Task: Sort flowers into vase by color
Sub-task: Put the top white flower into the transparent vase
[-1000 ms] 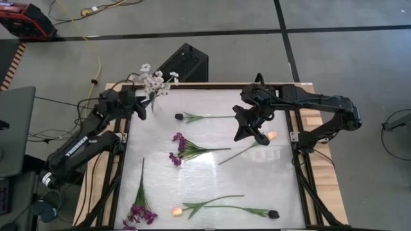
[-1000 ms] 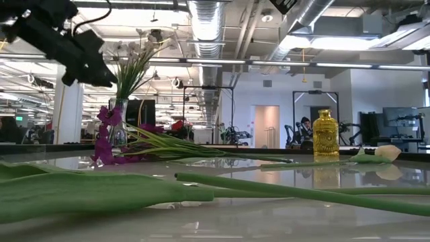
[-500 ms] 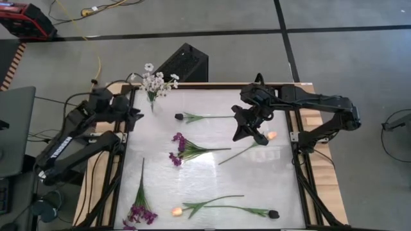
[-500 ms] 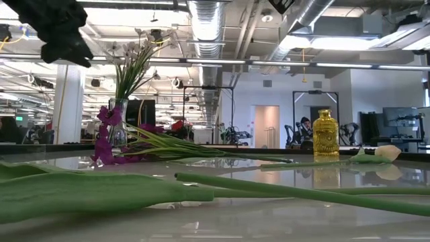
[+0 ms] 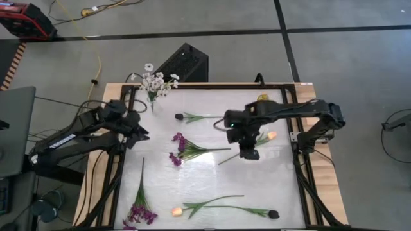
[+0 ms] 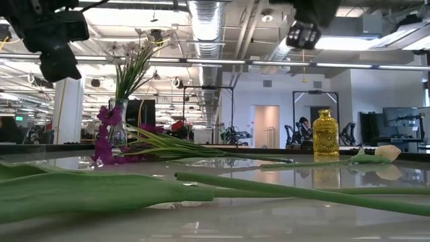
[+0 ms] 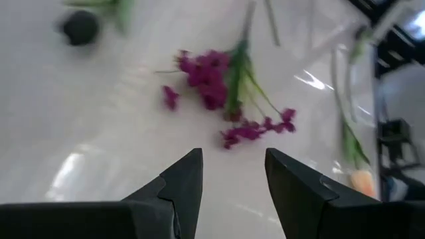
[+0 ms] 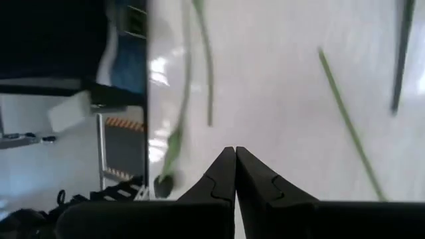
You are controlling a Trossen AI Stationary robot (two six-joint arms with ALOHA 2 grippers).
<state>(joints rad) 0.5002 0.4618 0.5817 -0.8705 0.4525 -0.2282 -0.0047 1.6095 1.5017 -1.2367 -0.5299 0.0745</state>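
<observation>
A clear vase (image 5: 152,97) with white blossoms (image 5: 155,81) stands at the table's far left corner; it also shows in the low view (image 6: 118,124). Loose flowers lie flat on the white table. They are a dark bud (image 5: 178,117), a purple sprig (image 5: 179,138) (image 7: 211,68), a peach tulip (image 5: 271,135), and near the near edge a purple cluster (image 5: 137,212), a peach tulip (image 5: 174,210) and a dark bud (image 5: 273,213). My left gripper (image 5: 142,133) (image 7: 234,156) is open above the table's left edge, facing the purple sprig. My right gripper (image 5: 250,154) (image 8: 234,150) is shut above the peach tulip's stem (image 5: 236,154).
A yellow bottle (image 6: 326,134) stands at the table's far edge (image 5: 261,97). A black box (image 5: 185,63) sits on the floor beyond the vase. A dark frame (image 5: 302,167) borders the white table top. Bare table lies between the middle flowers and the near ones.
My left gripper has drawn away from the vase, toward the near edge, and now faces the purple sprig. My right gripper has swung toward the near edge, from beside the peach tulip's bud to over its stem. No flower has moved.
</observation>
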